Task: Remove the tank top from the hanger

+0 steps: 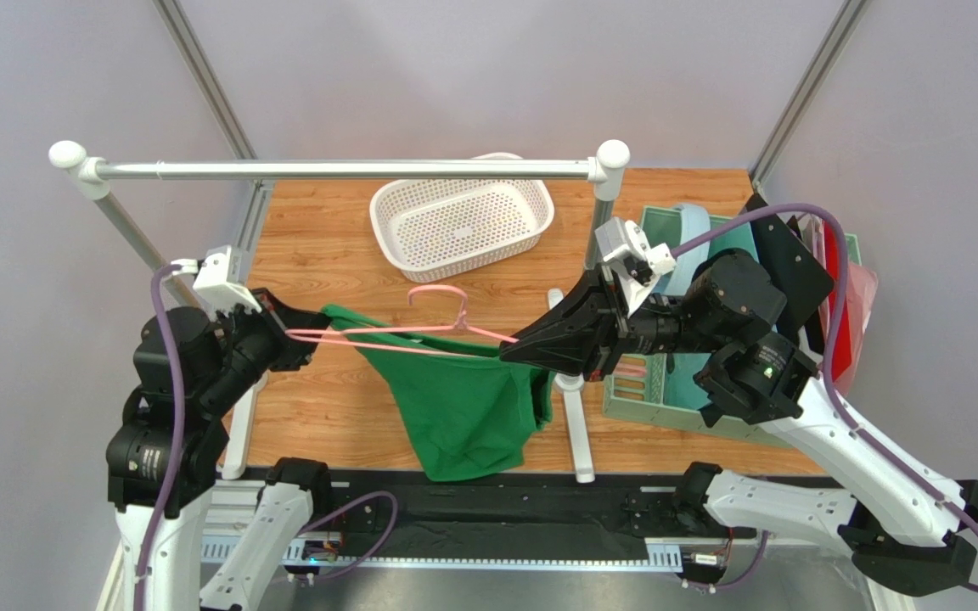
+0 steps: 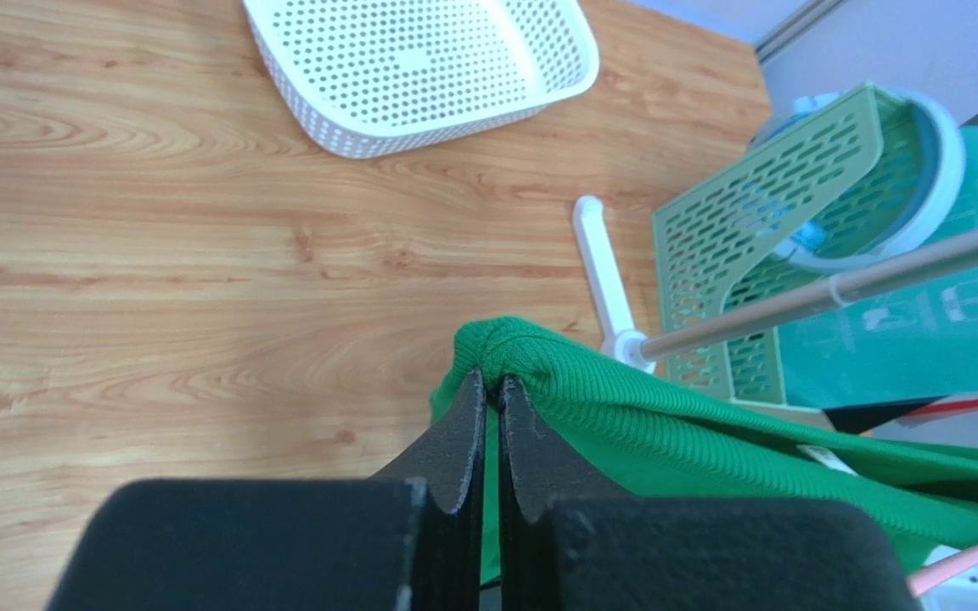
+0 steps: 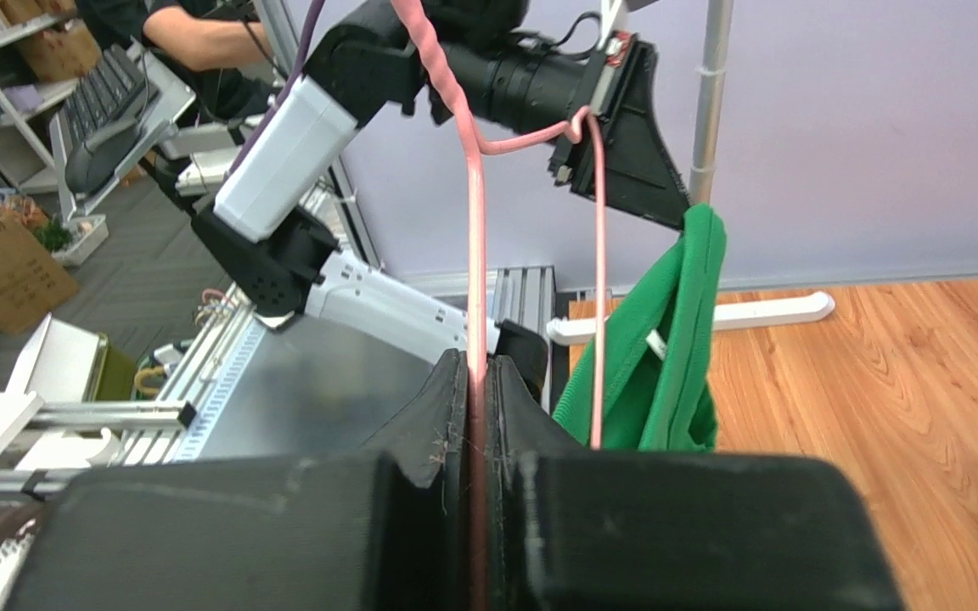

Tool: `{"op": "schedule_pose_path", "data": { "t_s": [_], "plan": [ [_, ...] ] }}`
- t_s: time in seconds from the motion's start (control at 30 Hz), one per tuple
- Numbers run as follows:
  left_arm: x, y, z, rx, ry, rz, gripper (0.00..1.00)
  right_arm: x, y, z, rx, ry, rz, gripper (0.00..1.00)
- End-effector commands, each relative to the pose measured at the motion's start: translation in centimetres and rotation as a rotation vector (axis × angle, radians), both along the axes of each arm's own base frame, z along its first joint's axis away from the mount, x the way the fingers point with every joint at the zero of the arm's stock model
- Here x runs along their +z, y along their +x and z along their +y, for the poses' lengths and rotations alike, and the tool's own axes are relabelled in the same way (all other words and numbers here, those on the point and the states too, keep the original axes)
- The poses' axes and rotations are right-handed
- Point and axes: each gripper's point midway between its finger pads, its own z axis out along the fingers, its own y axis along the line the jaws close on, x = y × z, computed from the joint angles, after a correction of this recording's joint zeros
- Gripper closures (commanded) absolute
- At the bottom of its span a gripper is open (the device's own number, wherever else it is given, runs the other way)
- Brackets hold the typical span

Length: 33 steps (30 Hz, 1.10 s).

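The bright green tank top (image 1: pixel 462 401) hangs from the pink hanger (image 1: pixel 437 334), held in the air above the table's front. My left gripper (image 1: pixel 293 341) is shut on a fold of the tank top (image 2: pixel 584 382) at the hanger's left end; its fingertips (image 2: pixel 471 395) pinch the fabric. My right gripper (image 1: pixel 520 346) is shut on the hanger's right arm; in the right wrist view the pink wire (image 3: pixel 473 255) runs between its fingers (image 3: pixel 450 382), with the tank top (image 3: pixel 666 344) hanging beyond.
A white perforated basket (image 1: pixel 462 223) lies at the back of the wooden table (image 1: pixel 316 242). A silver rail (image 1: pixel 328 168) on white stands spans the back; one stand foot (image 1: pixel 575 427) is near the garment. A green rack (image 1: pixel 660 382) with boards sits at right.
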Motion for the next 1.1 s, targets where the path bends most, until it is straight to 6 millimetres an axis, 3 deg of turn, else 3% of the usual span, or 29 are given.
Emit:
{"op": "schedule_pose_path", "data": {
  "t_s": [0.0, 0.13, 0.27, 0.5, 0.67, 0.73, 0.77, 0.87, 0.97, 1.07],
  "plan": [
    [3.4, -1.4, -1.7, -0.081, -0.099, -0.122, 1.0, 5.6, 1.7, 0.5, -0.082, 0.241, -0.066, 1.0],
    [5.4, -2.3, -0.8, -0.027, -0.11, -0.183, 1.0, 4.7, 2.6, 0.5, -0.132, 0.218, -0.063, 1.0],
    [6.1, -2.7, -0.2, 0.002, -0.111, -0.2, 1.0, 4.0, 3.0, 0.2, -0.166, 0.201, -0.055, 1.0],
    [4.7, -1.9, 0.9, 0.072, -0.079, -0.155, 1.0, 1.7, 5.7, -0.2, -0.321, 0.148, -0.027, 1.0],
    [3.6, -0.7, 1.8, 0.122, -0.034, -0.119, 1.0, 0.6, 6.4, 0.0, -0.348, 0.115, -0.025, 1.0],
    [4.0, -0.8, 2.1, 0.128, -0.013, -0.127, 0.72, 0.5, 6.3, 0.2, -0.338, 0.106, -0.04, 1.0],
    [4.1, -0.8, 2.3, 0.132, -0.002, -0.133, 0.51, -0.3, 6.4, 0.4, -0.335, 0.077, -0.034, 1.0],
    [5.4, -1.4, 2.7, 0.138, 0.014, -0.189, 0.27, -1.2, 6.2, 0.5, -0.32, 0.045, -0.048, 1.0],
    [6.2, -2.0, 3.2, 0.16, 0.024, -0.223, 0.21, -2.0, 6.5, 0.6, -0.335, 0.027, -0.047, 1.0],
    [5.8, -2.3, 3.6, 0.185, 0.015, -0.222, 0.21, -1.6, 6.6, 0.4, -0.347, 0.06, -0.049, 1.0]
  ]
}}
